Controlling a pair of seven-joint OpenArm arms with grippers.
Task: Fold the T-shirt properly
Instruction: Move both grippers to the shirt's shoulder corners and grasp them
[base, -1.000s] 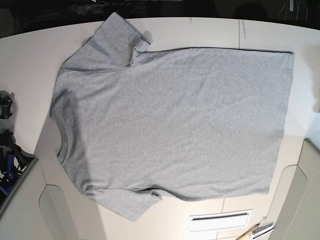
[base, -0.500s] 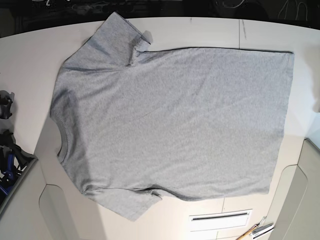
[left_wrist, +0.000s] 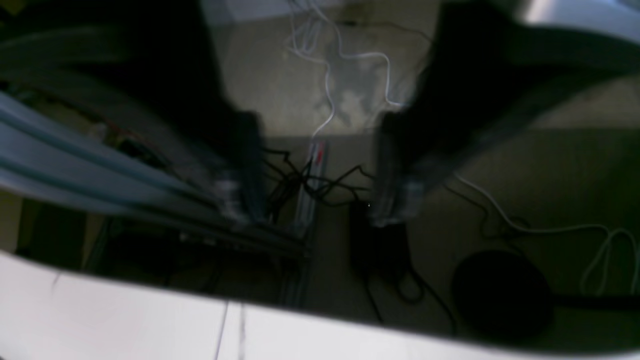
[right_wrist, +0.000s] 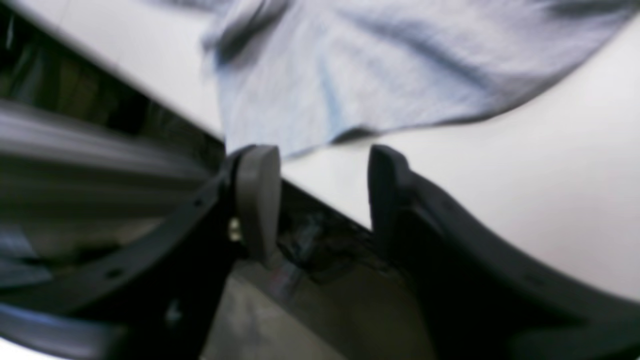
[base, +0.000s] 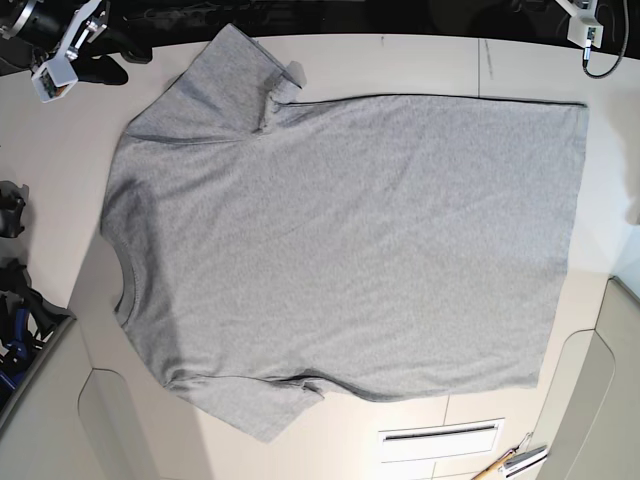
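Observation:
The heather-grey T-shirt (base: 340, 240) lies flat on the white table (base: 400, 65), plain side up, with the neck to the left and the hem to the right. No lettering shows. My right gripper (right_wrist: 322, 195) is open and empty at the table's far left edge, just short of the upper sleeve (right_wrist: 375, 65). Its arm shows at the top left of the base view (base: 60, 50). My left gripper (left_wrist: 320, 200) is open and empty, out past the table's far edge over the floor. Its arm shows at the top right of the base view (base: 583, 28).
A white slotted plate (base: 440, 438) and a pen-like tool (base: 515, 462) lie near the front edge. Black and blue gear (base: 15, 310) sits at the left edge. Cables (left_wrist: 310, 180) and a dark round object (left_wrist: 500, 295) lie on the floor beyond the table (left_wrist: 125, 315).
Both arms have come into the base view at the top corners. The T-shirt has not moved.

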